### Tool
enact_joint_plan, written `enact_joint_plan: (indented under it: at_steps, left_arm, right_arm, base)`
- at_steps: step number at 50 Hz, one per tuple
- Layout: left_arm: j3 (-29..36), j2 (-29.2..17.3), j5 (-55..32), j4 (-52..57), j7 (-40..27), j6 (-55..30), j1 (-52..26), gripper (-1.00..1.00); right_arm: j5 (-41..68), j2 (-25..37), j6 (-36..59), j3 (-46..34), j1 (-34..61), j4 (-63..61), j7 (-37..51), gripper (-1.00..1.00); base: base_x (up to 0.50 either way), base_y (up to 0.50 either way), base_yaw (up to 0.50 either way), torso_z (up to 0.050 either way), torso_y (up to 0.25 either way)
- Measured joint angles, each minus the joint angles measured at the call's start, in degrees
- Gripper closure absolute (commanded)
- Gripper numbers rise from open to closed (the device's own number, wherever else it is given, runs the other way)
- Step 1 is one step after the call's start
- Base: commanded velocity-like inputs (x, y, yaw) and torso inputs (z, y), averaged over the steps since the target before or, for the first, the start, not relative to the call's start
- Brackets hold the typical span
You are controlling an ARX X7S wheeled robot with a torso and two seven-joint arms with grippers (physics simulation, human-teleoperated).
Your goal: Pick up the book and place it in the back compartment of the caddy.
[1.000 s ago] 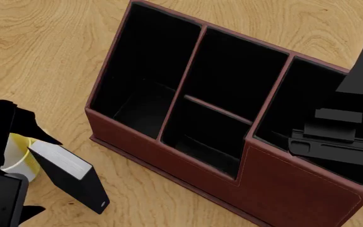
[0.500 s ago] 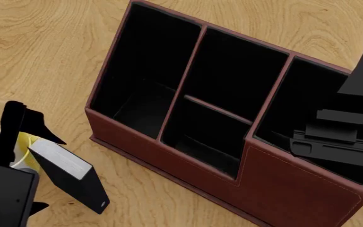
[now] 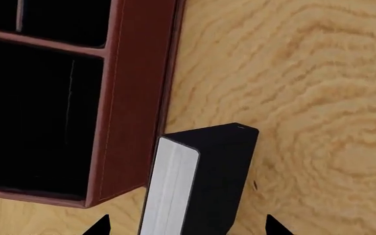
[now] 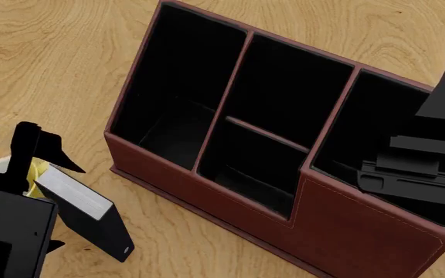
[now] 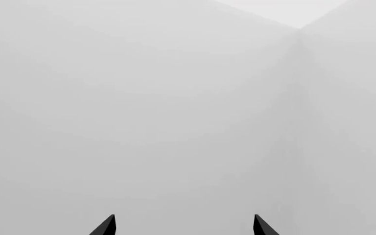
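Book (image 4: 83,211) stands on table (image 4: 53,69), near-left of caddy (image 4: 346,231). Left gripper (image 3: 186,226) jaws open, straddling book. Right gripper (image 5: 184,226) jaws open, empty.

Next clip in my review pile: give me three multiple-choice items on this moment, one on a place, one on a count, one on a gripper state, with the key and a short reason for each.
1. Where is the small black hardcover book?
A. In a caddy cell
B. On the wooden table, outside the caddy
C. On the mug

2. How many black-lined cells has the reddish-brown leather caddy?
A. Two
B. Four
C. Six

3. How does the left gripper stand?
A. Open, fingertips either side of the book
B. Shut on the mug
C. Out of sight

Key: 1 B, the book stands on the wood beside the caddy's wall. 2 B, the head view shows four cells. 3 A, the left wrist view shows both tips apart, flanking the book.
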Motion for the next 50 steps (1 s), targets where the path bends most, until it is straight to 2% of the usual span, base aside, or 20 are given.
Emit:
enact_joint_plan:
  at_steps: [50]
  left_arm:
    - [3.35,9.53,2.09,-21.74,-2.67,10.71,-2.75,-1.00]
  right_arm:
    - [0.93,2.22,-1.60,0.04,-0.96,0.15,1.84,-1.00]
  base:
    - [0.00,0.00,0.00,0.000,0.000]
